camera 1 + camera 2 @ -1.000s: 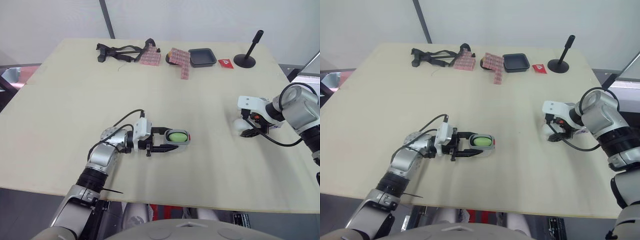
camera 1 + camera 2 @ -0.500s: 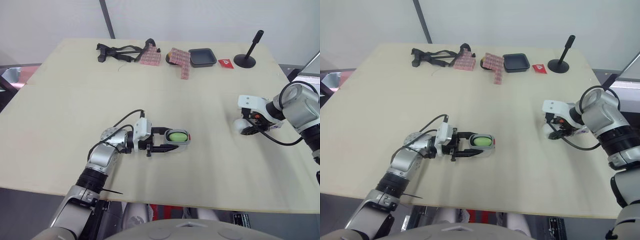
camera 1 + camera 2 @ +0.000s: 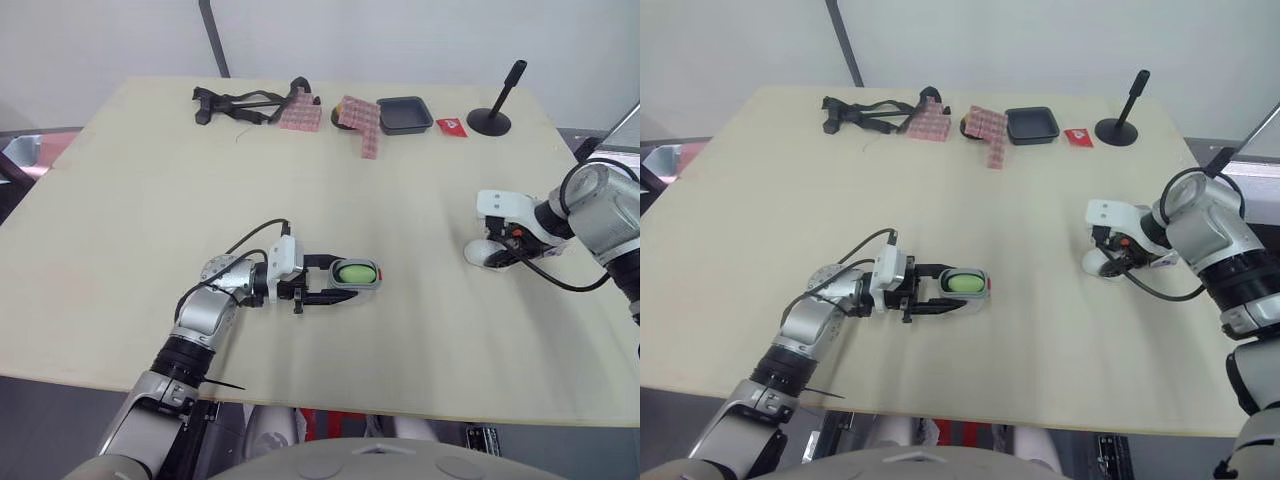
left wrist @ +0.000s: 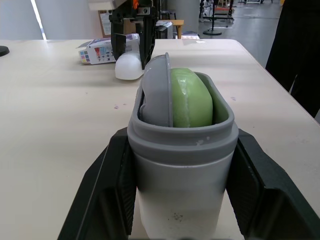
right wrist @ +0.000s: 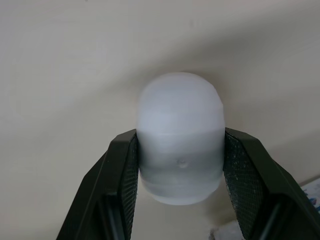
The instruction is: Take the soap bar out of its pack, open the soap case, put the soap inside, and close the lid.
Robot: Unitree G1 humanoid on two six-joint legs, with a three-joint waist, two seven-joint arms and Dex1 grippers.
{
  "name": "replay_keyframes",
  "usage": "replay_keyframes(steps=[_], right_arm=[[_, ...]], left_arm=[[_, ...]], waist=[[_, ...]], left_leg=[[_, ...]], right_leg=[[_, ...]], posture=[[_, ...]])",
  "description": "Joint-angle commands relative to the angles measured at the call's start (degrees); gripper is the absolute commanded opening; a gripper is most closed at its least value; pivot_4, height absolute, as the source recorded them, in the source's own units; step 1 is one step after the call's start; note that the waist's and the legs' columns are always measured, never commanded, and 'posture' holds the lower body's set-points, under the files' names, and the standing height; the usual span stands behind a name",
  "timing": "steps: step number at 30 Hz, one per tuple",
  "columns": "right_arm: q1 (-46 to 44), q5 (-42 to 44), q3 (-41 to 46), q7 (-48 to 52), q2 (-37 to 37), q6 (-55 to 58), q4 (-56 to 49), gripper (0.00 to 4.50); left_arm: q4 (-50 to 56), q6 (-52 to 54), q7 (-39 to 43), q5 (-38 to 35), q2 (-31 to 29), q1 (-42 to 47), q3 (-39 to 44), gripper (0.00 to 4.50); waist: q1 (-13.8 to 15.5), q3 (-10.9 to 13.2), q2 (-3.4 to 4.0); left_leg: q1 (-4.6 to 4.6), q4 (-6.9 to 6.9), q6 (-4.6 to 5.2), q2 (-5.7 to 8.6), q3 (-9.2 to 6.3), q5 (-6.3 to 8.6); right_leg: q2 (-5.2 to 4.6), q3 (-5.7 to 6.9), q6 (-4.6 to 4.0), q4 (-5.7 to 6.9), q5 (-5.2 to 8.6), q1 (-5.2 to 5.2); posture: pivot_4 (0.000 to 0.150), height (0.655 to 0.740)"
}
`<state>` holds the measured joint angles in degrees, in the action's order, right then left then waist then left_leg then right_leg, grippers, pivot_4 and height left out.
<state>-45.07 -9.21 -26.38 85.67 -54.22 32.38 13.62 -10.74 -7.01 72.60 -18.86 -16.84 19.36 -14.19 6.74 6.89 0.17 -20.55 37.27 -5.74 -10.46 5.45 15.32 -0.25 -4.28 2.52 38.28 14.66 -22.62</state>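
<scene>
My left gripper (image 3: 338, 283) is shut on the grey soap case (image 3: 356, 274) near the table's front middle. The case is lidless and holds the green soap bar (image 4: 191, 98), with a grey inner piece (image 4: 157, 93) leaning beside it. On the right side of the table, my right gripper (image 5: 181, 140) is shut on the white translucent lid (image 5: 181, 131), which sits low on the tabletop (image 3: 481, 252). The soap pack (image 4: 97, 50), a small printed box, lies just to the right of the lid, close to the right arm.
Along the far edge lie a black strap (image 3: 243, 103), patterned cloths (image 3: 358, 118), a black tray (image 3: 405, 114), a red packet (image 3: 451, 126) and a black stand (image 3: 494, 112). Bare tabletop (image 3: 420, 220) stretches between the two grippers.
The right gripper has closed on the lid. The left gripper and soap case have stayed put.
</scene>
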Motion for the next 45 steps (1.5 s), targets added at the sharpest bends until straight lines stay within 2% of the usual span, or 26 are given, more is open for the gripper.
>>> replay_keyframes(steps=[1, 7, 15, 22, 45], right_arm=[[-3.09, 2.24, 2.47, 3.01, -0.85, 2.81, -6.74, 1.94], [-9.68, 6.57, 2.22, 4.71, 1.79, 10.64, -18.17, 1.94], [-17.08, 11.13, -0.74, 3.86, 5.39, 19.21, -27.82, 1.94], [-19.28, 14.72, -4.63, 2.28, 8.07, 24.45, -34.63, 1.94], [-19.23, 17.92, -11.87, -6.55, 13.52, 28.25, -34.45, 1.94]], left_arm=[[-0.31, 0.15, -0.52, 0.38, -0.01, 0.39, 0.05, 1.89], [-2.1, -0.07, -1.76, 0.77, 0.99, 2.07, 0.53, 1.89], [-3.47, -0.28, -3.3, 0.99, 2.74, 3.95, 0.94, 1.89], [-4.52, -0.43, -4.38, 1.03, 3.44, 4.75, 1.23, 1.89], [-4.34, -1.32, -4.09, 1.76, 3.2, 3.98, 0.48, 1.89]], waist=[[-0.02, 0.0, 0.0], [0.02, 0.0, 0.01], [0.35, 0.0, 0.0], [0.22, -0.01, 0.0], [0.17, -0.01, 0.0]], left_leg=[[0.01, 0.0, 0.0, -0.01, 0.0, 0.0], [0.02, 0.02, 0.01, -0.01, 0.0, -0.01], [0.08, 0.05, 0.01, -0.01, 0.0, -0.01], [0.03, 0.04, 0.0, -0.03, 0.01, -0.01], [0.33, 0.04, -0.01, -0.01, 0.02, -0.02]], right_leg=[[-0.01, 0.0, 0.0, 0.0, 0.0, 0.0], [-0.06, -0.01, 0.0, 0.05, 0.0, -0.02], [-0.09, 0.0, -0.01, 0.1, 0.0, -0.07], [-0.08, -0.01, -0.01, 0.14, 0.0, -0.09], [0.0, -0.02, 0.0, 0.17, 0.0, -0.11]], posture=[[0.15, 0.74], [0.15, 0.74], [0.15, 0.74], [0.15, 0.74], [0.15, 0.74]])
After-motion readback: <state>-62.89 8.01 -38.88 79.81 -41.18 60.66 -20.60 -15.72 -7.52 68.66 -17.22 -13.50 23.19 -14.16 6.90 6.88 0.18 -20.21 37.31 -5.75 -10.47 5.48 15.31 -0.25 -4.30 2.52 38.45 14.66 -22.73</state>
